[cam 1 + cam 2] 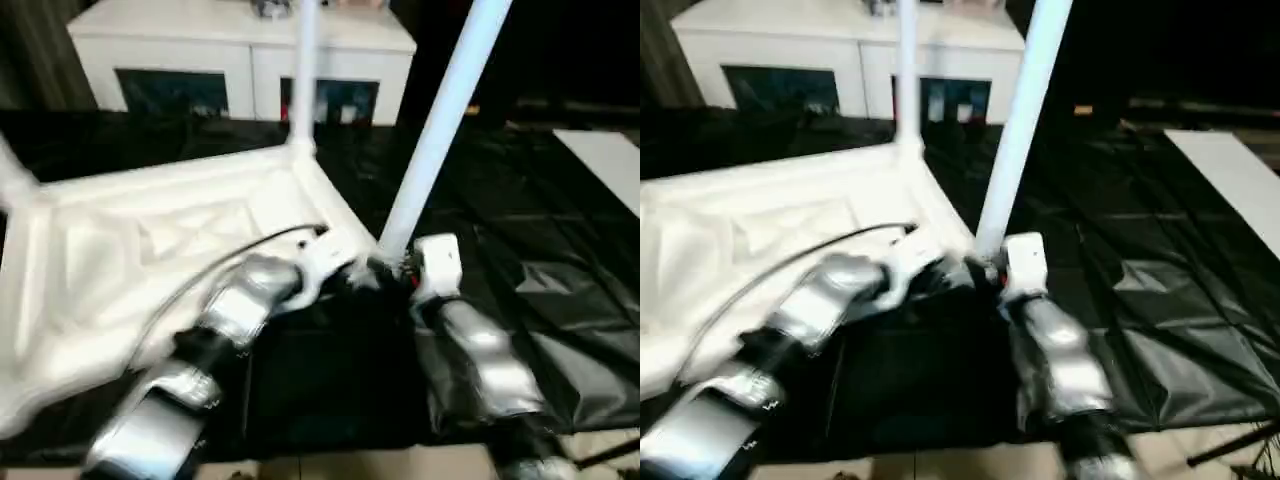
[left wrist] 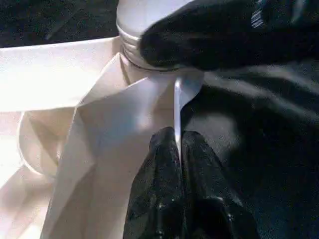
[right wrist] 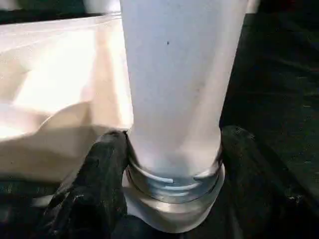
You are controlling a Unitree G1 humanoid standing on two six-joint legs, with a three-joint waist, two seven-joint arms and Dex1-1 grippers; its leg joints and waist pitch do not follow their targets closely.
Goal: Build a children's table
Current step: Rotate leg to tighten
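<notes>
Gripping the unmarked leg (image 3: 174, 89), right fingers (image 3: 94, 194) bracket its base.

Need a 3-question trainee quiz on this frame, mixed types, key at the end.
1. True or false: the tabletop lies with its ribbed underside up.
2. What does the right gripper hold? A) the base of a leg at a corner socket B) the black sheet C) the cabinet
3. Fill in: the left gripper is shut on the tabletop's thin ____.

Key:
1. True.
2. A. Its two fingers sit on either side of the leg, just above the threaded end.
3. Rim. It pinches the edge beside that same corner socket.
</notes>
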